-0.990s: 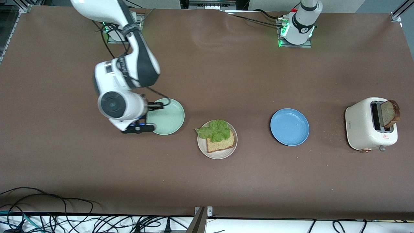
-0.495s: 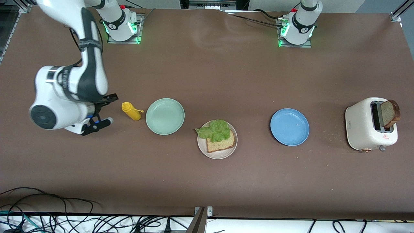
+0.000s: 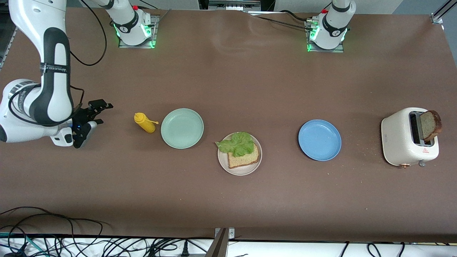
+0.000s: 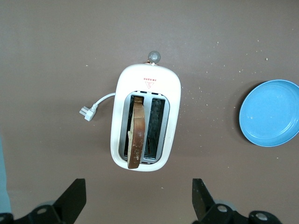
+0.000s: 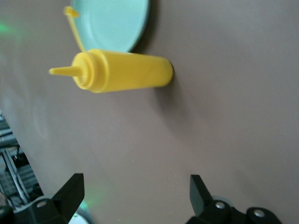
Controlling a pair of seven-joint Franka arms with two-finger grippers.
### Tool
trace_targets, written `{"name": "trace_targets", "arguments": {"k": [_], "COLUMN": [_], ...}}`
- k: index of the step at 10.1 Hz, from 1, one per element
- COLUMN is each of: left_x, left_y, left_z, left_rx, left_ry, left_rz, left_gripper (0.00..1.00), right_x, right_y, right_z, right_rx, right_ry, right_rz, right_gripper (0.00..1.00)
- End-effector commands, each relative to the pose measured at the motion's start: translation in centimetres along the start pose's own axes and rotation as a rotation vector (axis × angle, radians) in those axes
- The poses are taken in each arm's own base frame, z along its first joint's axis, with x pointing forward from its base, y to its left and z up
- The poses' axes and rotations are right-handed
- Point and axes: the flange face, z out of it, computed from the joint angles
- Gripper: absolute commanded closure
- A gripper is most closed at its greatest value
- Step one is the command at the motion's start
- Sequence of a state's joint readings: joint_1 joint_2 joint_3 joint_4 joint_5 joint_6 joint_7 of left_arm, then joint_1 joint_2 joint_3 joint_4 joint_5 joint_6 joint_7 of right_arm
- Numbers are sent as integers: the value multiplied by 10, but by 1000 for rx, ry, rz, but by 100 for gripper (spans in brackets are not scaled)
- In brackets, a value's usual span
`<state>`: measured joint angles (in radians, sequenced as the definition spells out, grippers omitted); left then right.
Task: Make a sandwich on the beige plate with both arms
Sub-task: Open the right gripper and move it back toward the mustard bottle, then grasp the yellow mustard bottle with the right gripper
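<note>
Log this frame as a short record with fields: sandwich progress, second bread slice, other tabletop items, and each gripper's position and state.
sandwich progress: one bread slice on the beige plate, lettuce leaf on top; no top slice
second bread slice: standing in a slot of the toaster, slice sticking out
other items: mint-green plate, blue plate, yellow squeeze bottle upright beside the mint-green plate
right gripper: open, holding nothing, over bare table at the right arm's end
left gripper: open, holding nothing, above the toaster
</note>
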<state>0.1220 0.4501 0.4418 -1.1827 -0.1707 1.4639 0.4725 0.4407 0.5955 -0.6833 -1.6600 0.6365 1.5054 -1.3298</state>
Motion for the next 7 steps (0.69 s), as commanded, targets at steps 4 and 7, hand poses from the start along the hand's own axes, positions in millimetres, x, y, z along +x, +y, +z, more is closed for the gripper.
{"name": "trace_targets", "arguments": {"k": [4, 7], "left_x": [-3, -3], "left_y": [2, 2], "left_z": [-2, -2], "left_rx": [-27, -27], "left_ry": [4, 4], "left_rz": [17, 17], "left_gripper": [0, 0], "right_x": [-5, -8], "right_y": [37, 59], "right_z": [48, 99], "right_rx": [154, 234], "right_ry": [356, 544], "right_rz": [-461, -647], "right_gripper": [0, 0]}}
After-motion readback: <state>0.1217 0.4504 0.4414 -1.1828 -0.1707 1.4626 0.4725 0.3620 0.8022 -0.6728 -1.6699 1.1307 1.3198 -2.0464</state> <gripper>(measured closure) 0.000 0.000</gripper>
